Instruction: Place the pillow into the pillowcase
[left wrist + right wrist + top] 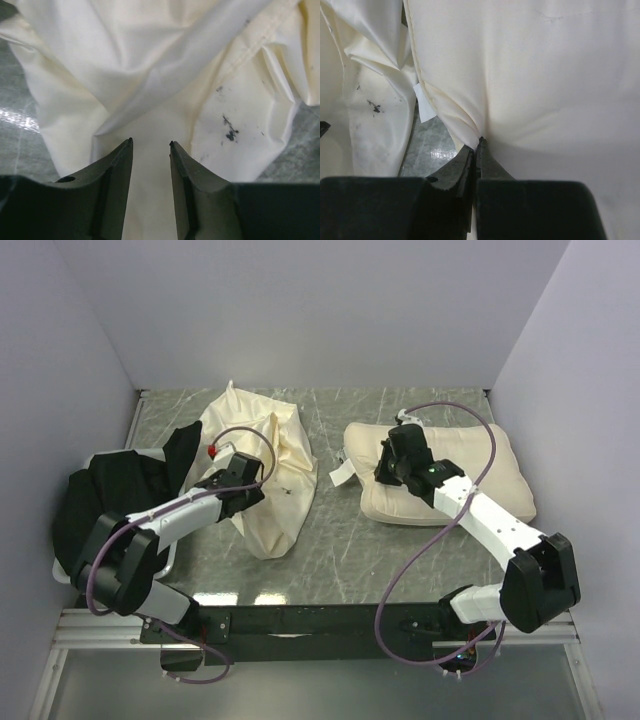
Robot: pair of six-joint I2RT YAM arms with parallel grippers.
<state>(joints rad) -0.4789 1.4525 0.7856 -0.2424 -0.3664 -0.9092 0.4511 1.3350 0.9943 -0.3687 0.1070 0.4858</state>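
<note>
pillow: plump rectangular cream padded pillow [480, 465] lies flat on the right half of the grey marbled table [400, 560], wholly outside its cover and well apart from it.
pillowcase: thin wrinkled cream-white fabric pillowcase [275, 455] lies crumpled on the left half, next to a heap of black cloth [120, 490]; a few dark specks mark it.
right gripper: right gripper [478, 142] is pinched tight on the pillow's left seamed edge, the cloth puckering at its tips. likely a hold on the end that must enter the sack first, so the pillow can be dragged leftward.
left gripper: left gripper [150, 142] hangs low over the pillowcase with its jaws parted, a soft ridge of fabric running toward the gap; nothing is pinched that i can see. probably it is seeking one layer, to lift and open a mouth.
tag: small white tag [424, 107] pokes out beside the pillow's gripped edge.
stage: early, by my judgement; no opening is held up yet.
risk: grabbing both layers at once would leave the sack shut.
</note>
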